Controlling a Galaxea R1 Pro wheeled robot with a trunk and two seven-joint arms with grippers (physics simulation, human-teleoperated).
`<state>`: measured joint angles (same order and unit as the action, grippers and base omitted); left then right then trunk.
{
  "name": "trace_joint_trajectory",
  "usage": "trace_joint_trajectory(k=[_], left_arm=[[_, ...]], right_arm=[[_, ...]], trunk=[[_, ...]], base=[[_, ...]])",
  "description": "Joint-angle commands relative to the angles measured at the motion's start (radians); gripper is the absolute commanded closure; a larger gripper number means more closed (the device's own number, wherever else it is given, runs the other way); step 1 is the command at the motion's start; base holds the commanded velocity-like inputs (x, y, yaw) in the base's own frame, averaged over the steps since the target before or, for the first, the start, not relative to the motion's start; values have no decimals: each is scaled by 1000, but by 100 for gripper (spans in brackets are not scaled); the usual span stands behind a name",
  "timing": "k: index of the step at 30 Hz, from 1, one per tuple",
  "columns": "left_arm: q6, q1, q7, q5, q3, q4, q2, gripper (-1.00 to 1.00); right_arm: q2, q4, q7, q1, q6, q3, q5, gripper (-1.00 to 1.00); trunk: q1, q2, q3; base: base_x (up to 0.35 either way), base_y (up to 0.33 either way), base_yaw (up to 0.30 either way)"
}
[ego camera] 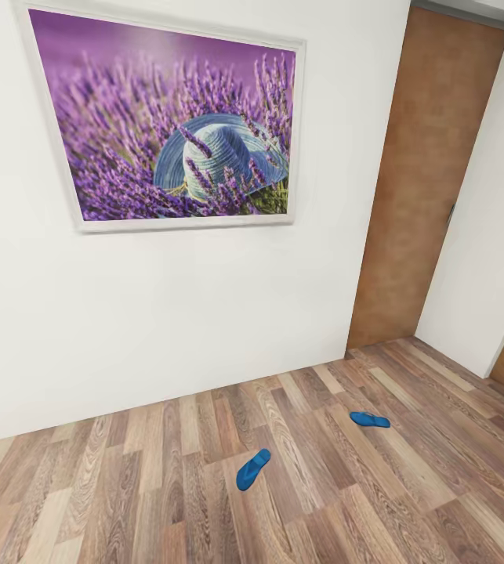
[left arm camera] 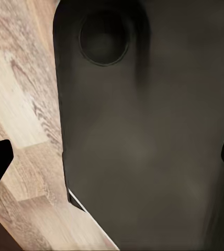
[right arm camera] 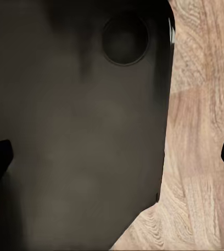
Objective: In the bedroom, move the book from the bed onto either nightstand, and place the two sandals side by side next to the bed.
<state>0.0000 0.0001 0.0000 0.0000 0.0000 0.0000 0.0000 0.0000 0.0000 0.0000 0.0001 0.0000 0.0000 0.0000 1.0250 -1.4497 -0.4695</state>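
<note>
here the sandal step is judged to be in hand, with the approach not yet made. two blue sandals are seen on the wood floor [ego camera: 126, 470] in the head view: the nearer sandal [ego camera: 252, 469] and the farther sandal [ego camera: 370, 420], set apart and angled differently, below a white wall with a framed lavender picture [ego camera: 165, 117]. the left gripper [left arm camera: 112, 157] and right gripper [right arm camera: 112, 157] are seen spread wide with nothing held, well away from both sandals. next, the base would need to be brought closer and an arm lowered.
</note>
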Motion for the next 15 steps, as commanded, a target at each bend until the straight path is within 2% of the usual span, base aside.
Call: trace_joint_trajectory(k=[1,3,7,15], left_arm=[[-6,6,6,-6,6,-6,4,-100],[-17,17,6,-10,17,-17,1,-100],[-39,40,6,-10,20,-22,1,-100],[-7,33,-22,-4,-13,-28,-1,-100]], right_arm=[[6,2,-6,-2,-6,-6,-6,-100],[16,2,-17,-2,-17,-6,-17,-100],[16,2,-21,-2,-20,-6,-29,-100],[26,-1,16,-2,-16,-4,-10,-100]], trunk=[[0,0,0],[0,0,0],[0,0,0],[0,0,0]], base=[[0,0,0],[0,0,0],[0,0,0],[0,0,0]])
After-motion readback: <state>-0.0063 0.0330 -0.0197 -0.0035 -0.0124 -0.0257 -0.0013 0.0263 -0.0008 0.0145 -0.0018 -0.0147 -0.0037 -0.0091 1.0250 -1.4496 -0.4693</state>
